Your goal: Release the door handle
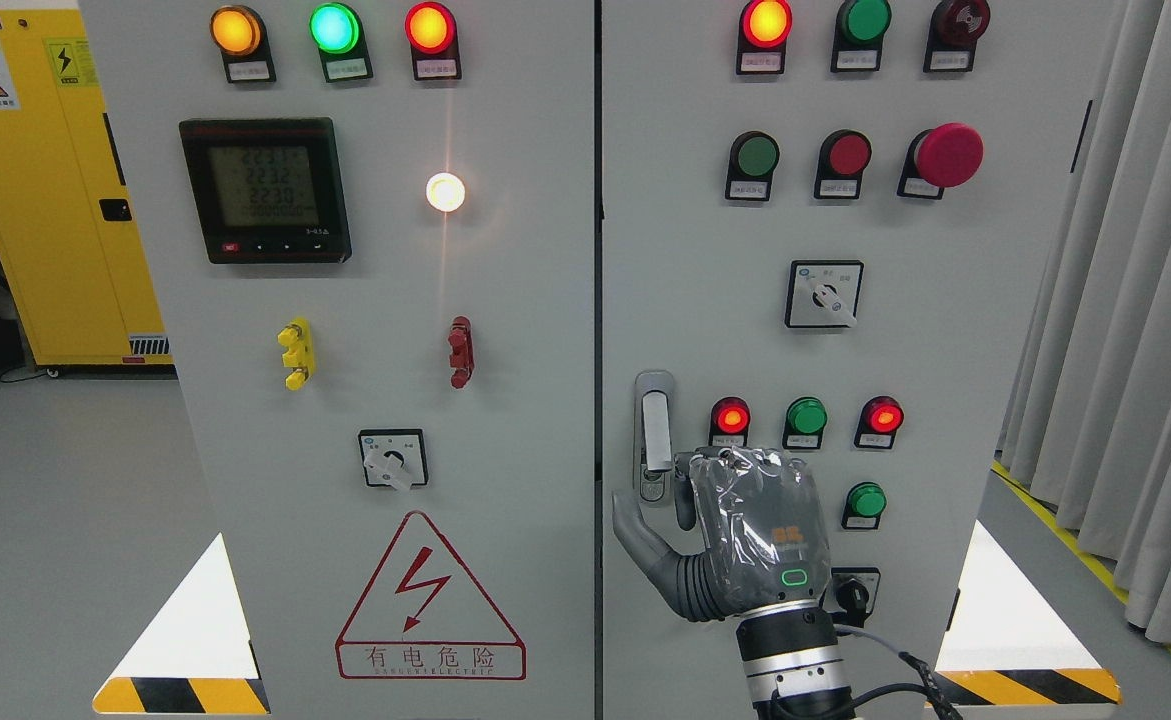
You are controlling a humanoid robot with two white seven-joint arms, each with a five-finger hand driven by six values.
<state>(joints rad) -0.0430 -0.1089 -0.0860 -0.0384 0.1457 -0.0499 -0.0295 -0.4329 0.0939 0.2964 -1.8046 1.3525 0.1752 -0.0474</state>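
**Robot hand at the cabinet door handle**

The right hand [735, 530], grey and wrapped in clear plastic film, rises from the bottom edge on a silver and black wrist against the right door of a pale grey electrical cabinet [945, 400]. Its back faces the camera; the thumb [640, 545] spreads out to the left and points up, and the fingers [685, 490] point up and curl towards the panel just beside the lower end of the silver vertical door handle [653, 435]. Whether the fingertips touch the handle cannot be told from this angle; nothing is visibly clasped.

The handle sits at the left edge of the right door, next to the seam between the two doors, with its keyhole base partly behind the fingers. Just above the hand and to its upper right are a lit red lamp [731, 416], a green push button [806, 415] and a second lit red lamp [883, 415], with another green button [865, 499] below. A black key switch [855, 592] shows beside the wrist. Higher up the door are a white rotary selector [825, 294] and a large red mushroom stop button [948, 155].

On the left door are a black digital meter [265, 190], a glowing white lamp [445, 192] and a red lightning warning triangle [430, 600]. A yellow storage cabinet [45, 200] stands at far left, and grey curtains [1145, 300] hang at right.
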